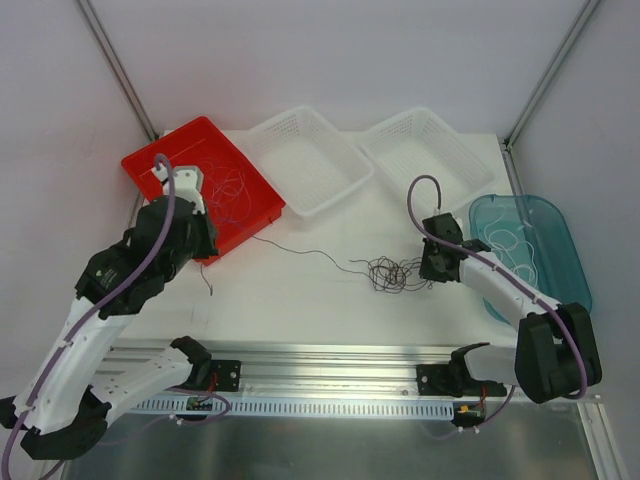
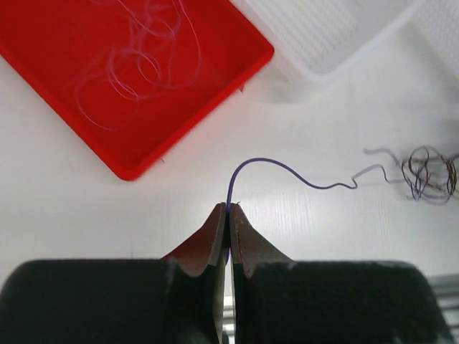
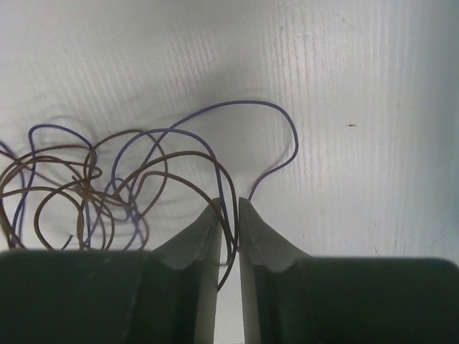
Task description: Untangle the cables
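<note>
A tangle of thin brown and purple cables (image 1: 392, 272) lies on the white table right of centre. It also shows in the right wrist view (image 3: 86, 193) and in the left wrist view (image 2: 429, 172). My left gripper (image 2: 228, 209) is shut on a purple cable (image 2: 287, 168) that arcs right to the tangle. In the top view the left gripper (image 1: 212, 248) sits by the red tray's near edge. My right gripper (image 1: 425, 268) is at the tangle's right side. In its wrist view the right gripper (image 3: 229, 204) is slightly open around brown and purple strands.
A red tray (image 1: 185, 150) at the back left holds pale loose cables (image 2: 136, 57). Two white baskets (image 1: 305, 160) (image 1: 425, 150) stand at the back. A teal tray (image 1: 560, 240) with white cables sits at the right edge.
</note>
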Controlling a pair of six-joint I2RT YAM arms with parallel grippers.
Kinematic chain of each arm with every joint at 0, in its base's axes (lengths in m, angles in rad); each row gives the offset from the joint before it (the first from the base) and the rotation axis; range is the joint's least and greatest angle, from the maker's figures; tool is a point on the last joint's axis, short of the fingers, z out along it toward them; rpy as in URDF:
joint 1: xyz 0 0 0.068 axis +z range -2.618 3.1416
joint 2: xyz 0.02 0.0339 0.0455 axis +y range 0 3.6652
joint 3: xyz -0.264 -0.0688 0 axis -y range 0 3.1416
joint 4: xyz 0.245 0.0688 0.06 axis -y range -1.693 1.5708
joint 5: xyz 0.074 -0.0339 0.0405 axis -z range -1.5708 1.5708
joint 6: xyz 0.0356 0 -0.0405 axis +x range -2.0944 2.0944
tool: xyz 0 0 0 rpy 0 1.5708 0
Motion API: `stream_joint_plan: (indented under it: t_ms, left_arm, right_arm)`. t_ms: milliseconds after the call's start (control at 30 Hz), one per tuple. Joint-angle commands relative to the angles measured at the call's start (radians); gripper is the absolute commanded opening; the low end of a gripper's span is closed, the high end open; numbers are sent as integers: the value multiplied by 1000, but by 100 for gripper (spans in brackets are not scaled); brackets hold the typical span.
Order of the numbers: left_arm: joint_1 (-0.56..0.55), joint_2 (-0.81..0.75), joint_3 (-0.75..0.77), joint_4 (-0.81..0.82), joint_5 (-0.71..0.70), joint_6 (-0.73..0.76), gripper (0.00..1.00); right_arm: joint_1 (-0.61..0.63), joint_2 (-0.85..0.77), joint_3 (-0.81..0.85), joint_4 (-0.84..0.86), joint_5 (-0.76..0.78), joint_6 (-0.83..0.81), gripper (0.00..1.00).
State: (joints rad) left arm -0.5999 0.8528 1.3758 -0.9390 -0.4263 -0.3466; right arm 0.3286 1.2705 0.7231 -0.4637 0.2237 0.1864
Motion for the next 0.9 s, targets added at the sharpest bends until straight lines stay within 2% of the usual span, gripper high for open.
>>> stream_joint_plan:
  t_ms: [0,67,300,367,400,433,500,533,633,667,733,867]
  left_arm:
    - [11,2,-131,41,177,-43,0]
    - [11,-11,-240,87,260,-75,0]
    - [11,9,-550,261,400,-120,8]
    - [9,37,-580,301,422,-115,20]
    - [9,46,-589,307,425,-111,25]
    - [9,55,-589,316,425,-98,37]
    - [6,74,-575,321,457,-85,48]
    - [3,77,-567,324,462,-63,59]
    - [-14,97,-523,336,501,-13,74]
    - [-20,107,-509,347,514,-6,83]
    - [-61,135,-463,361,543,15,87]
    - [-185,297,-373,394,517,69,88]
  right_arm:
    - [-5,-42,19,-42,11,-19,18]
    - [-5,-52,29,-55,19,-25,19]
    - [59,-117,71,-69,-50,-77,39]
    - [84,-141,81,-82,-60,-85,46]
    - [87,-151,93,-87,-66,-88,49]
    - [93,-160,99,-99,-79,-91,52]
    - [102,-195,119,-111,-95,-106,59]
    - [105,-207,125,-127,-113,-114,63]
    - [112,-252,151,-162,-150,-137,75]
    - [115,-261,156,-171,-155,-142,77]
    - [116,-295,162,-191,-168,-148,83]
    - [118,-353,150,-199,-187,-153,91]
